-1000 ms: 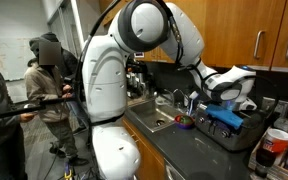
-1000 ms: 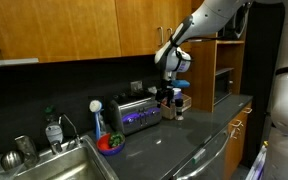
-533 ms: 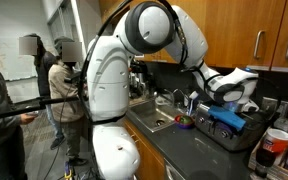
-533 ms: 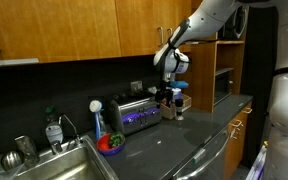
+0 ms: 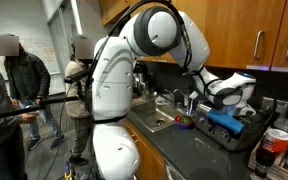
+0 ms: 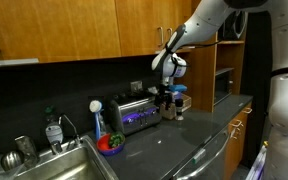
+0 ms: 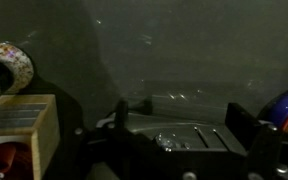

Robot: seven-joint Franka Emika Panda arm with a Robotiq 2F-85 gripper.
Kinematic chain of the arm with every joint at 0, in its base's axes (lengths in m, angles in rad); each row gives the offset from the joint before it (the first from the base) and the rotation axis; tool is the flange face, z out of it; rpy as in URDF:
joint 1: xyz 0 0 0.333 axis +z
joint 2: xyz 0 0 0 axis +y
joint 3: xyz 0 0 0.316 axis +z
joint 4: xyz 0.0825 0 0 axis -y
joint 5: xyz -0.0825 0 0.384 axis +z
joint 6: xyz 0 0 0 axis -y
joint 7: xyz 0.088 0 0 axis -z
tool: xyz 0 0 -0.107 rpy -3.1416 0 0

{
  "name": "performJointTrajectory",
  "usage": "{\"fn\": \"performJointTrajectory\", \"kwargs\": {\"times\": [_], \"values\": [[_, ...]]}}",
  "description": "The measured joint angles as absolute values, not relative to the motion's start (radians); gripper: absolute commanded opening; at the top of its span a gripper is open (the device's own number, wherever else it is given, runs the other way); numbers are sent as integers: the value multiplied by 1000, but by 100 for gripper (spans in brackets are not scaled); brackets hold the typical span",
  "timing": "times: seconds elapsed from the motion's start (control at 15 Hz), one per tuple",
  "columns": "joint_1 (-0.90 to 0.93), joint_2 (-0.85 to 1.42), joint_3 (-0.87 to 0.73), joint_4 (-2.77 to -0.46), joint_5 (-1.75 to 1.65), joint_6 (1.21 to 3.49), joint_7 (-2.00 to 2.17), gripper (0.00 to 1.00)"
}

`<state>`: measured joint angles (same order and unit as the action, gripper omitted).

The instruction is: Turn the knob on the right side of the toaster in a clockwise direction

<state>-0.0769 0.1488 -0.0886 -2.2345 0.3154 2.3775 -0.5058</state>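
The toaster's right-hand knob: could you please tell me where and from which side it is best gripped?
Take the knob at the right end of the toaster, on its dark front panel, coming at that upright face with the open tool straddling it. The knob is too small to make out; the tool hangs above that end.

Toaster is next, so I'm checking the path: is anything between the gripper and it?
Nothing visible does. In an exterior view the open gripper hangs just above the toaster's end, with nothing between them.

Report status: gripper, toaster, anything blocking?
Gripper open, empty. Toaster just below it, at one end; contact unclear, knob not discernible. No obstruction seen.
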Motion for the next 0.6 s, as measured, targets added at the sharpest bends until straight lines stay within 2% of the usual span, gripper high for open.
{"fn": "performJointTrajectory", "kwargs": {"times": [0.6], "values": [[-76, 173, -43, -2218, 256, 2385, -497, 100]]}}
